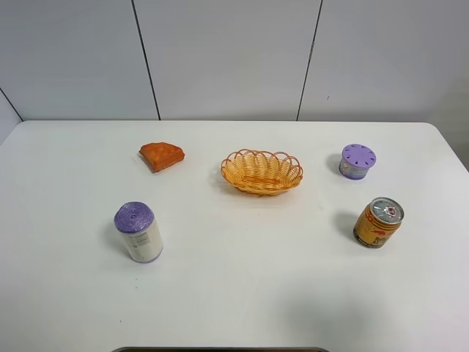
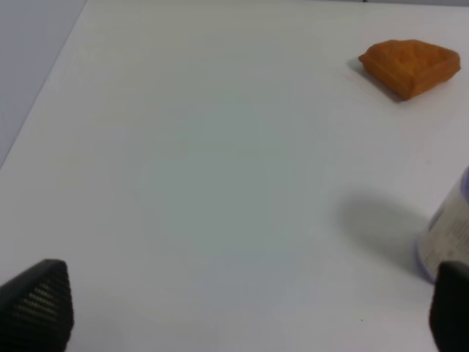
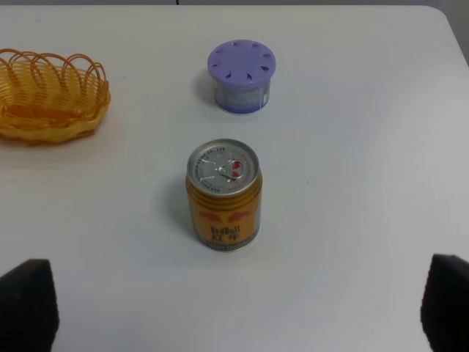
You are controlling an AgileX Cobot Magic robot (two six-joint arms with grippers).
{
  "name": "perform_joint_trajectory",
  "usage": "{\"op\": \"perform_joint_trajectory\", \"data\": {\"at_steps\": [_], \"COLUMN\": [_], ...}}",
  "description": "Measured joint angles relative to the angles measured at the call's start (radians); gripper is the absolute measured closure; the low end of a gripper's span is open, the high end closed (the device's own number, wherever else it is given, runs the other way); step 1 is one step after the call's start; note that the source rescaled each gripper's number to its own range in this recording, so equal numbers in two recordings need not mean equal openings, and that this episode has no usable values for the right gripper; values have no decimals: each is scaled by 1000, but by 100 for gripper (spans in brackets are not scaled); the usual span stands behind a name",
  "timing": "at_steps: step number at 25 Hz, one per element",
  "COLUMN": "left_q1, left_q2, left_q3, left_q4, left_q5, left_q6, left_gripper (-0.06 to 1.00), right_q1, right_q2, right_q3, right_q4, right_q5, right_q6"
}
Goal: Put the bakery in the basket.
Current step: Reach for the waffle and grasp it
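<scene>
The bakery (image 1: 162,155) is seen lying flat on the white counter (image 1: 242,293), toward the far edge and nearer the far left corner, well apart from the basket (image 1: 261,171), which is set near the middle of the far edge. A purple-capped white cylinder (image 1: 138,232) is stood upright toward the left edge. A small purple-lidded jar (image 1: 357,160) and a gold drink can (image 1: 378,221) are placed toward the right edge. The left end effector (image 2: 243,308) is held with its fingers wide apart over the counter, and the right end effector (image 3: 237,304) is likewise spread apart, short of the can
</scene>
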Motion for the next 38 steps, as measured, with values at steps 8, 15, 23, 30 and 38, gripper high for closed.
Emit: {"op": "perform_joint_trajectory", "data": {"at_steps": [8,15,23,30,38], "left_q1": [0,0,0,0,0], "left_q2": [0,0,0,0,43], "left_q3": [0,0,0,0,-22], "left_q4": [0,0,0,0,0], "left_q5": [0,0,0,0,-2], "left_q6": [0,0,0,0,0], "left_gripper": [-5,-5,-5,-5,-5], "right_q1": [0,0,0,0,0], "right_q2": [0,0,0,0,0], "right_q3": [0,0,0,0,0], "right_q4": [0,0,0,0,0], "right_q5": [0,0,0,0,0], "right_q6": [0,0,0,0,0]}}
